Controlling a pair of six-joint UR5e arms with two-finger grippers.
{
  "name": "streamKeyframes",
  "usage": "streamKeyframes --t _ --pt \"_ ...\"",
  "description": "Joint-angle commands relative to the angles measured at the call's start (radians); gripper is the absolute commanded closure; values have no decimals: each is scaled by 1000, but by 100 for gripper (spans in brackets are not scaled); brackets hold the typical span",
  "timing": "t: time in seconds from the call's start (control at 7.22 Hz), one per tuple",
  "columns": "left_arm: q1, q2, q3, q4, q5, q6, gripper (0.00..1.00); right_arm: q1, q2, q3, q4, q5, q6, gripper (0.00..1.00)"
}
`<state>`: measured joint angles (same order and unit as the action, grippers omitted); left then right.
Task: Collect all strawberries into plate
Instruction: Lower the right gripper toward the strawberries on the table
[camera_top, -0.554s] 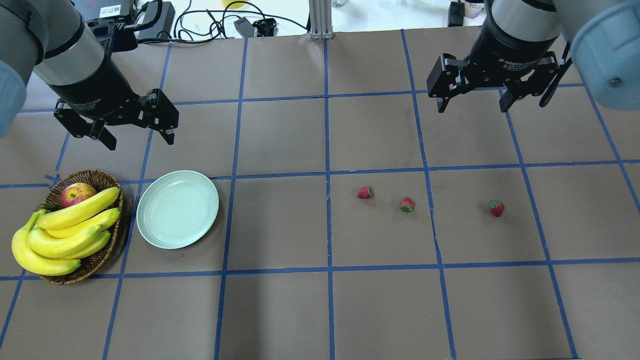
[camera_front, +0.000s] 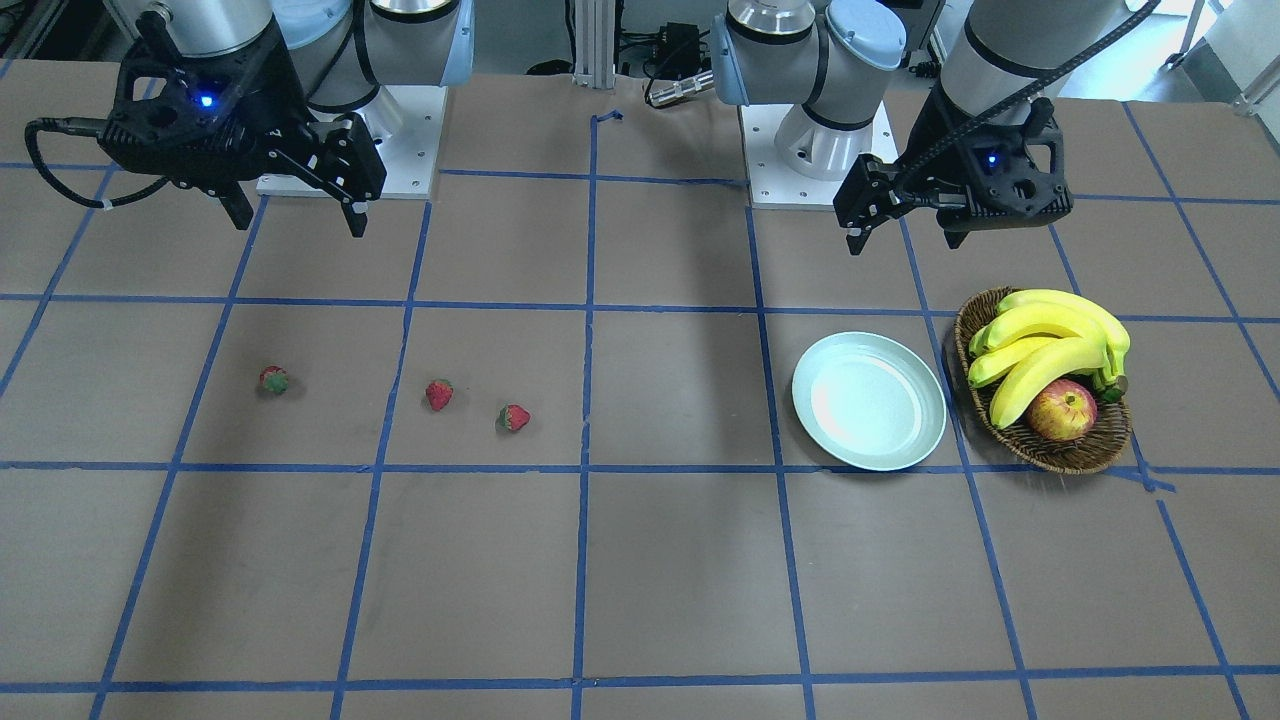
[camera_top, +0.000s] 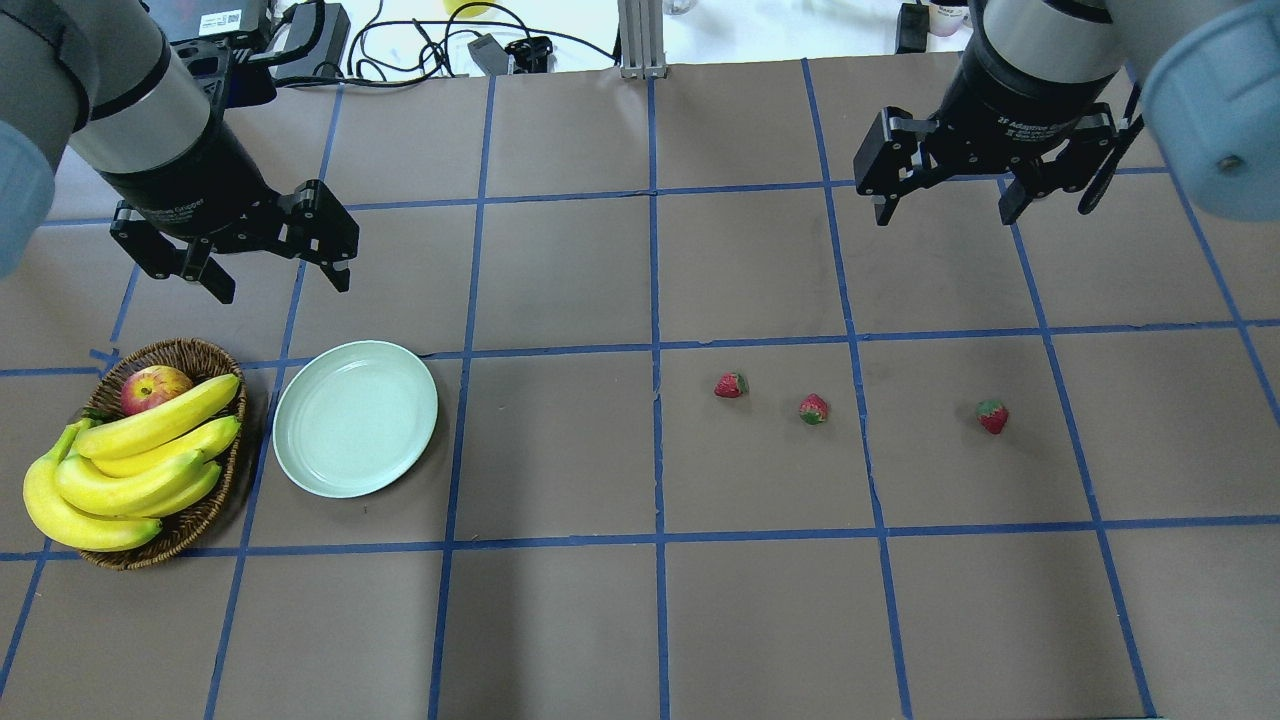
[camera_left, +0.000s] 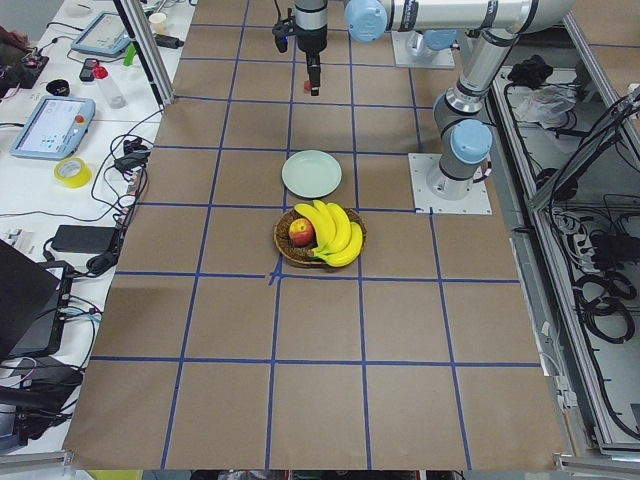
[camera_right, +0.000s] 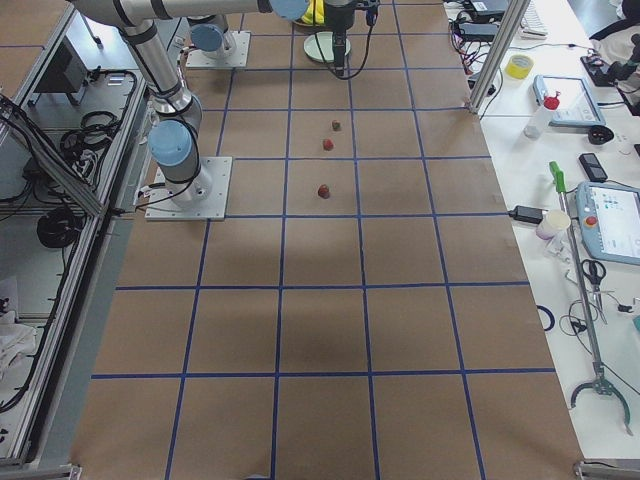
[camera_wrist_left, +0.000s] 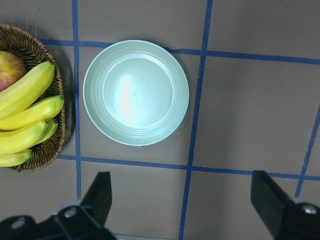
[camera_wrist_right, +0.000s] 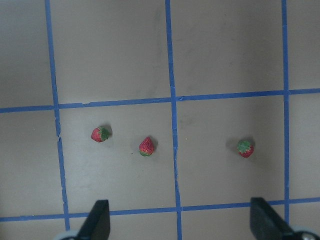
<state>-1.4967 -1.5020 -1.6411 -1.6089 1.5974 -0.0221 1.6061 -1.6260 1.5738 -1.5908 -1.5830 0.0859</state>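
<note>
Three small red strawberries lie on the brown table right of centre in the overhead view: one (camera_top: 731, 385), one (camera_top: 814, 408) and one (camera_top: 992, 416). They also show in the right wrist view (camera_wrist_right: 100, 134), (camera_wrist_right: 146, 146), (camera_wrist_right: 245, 148). The pale mint plate (camera_top: 355, 418) lies empty at the left, beside the basket; it also shows in the left wrist view (camera_wrist_left: 136, 92). My left gripper (camera_top: 275, 282) is open and empty, up above the table behind the plate. My right gripper (camera_top: 945, 210) is open and empty, high behind the strawberries.
A brown wicker basket (camera_top: 205, 355) with bananas (camera_top: 130, 465) and a red-yellow apple (camera_top: 152, 387) stands left of the plate. Cables and boxes (camera_top: 330, 45) lie past the far table edge. Blue tape lines grid the table.
The left gripper has barely moved. The right gripper has barely moved. The strawberries and plate have not moved.
</note>
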Motion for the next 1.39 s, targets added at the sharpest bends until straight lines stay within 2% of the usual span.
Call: streamKeyframes --t 0.0,0.69,0.97,1.11,1.25 --pt "-4 6 14 -34 -23 -4 0 0 0 0 2 0 0 0" --pt "-2 6 12 -36 -22 7 0 6 9 2 26 -3 3 0" --pt "-4 6 3 -36 -17 8 0 23 113 27 11 6 34 0" --pt "-2 6 -2 -36 -19 8 0 67 161 49 -23 23 117 0" --pt "-4 6 -2 -36 -25 8 0 128 226 87 -144 55 173 0"
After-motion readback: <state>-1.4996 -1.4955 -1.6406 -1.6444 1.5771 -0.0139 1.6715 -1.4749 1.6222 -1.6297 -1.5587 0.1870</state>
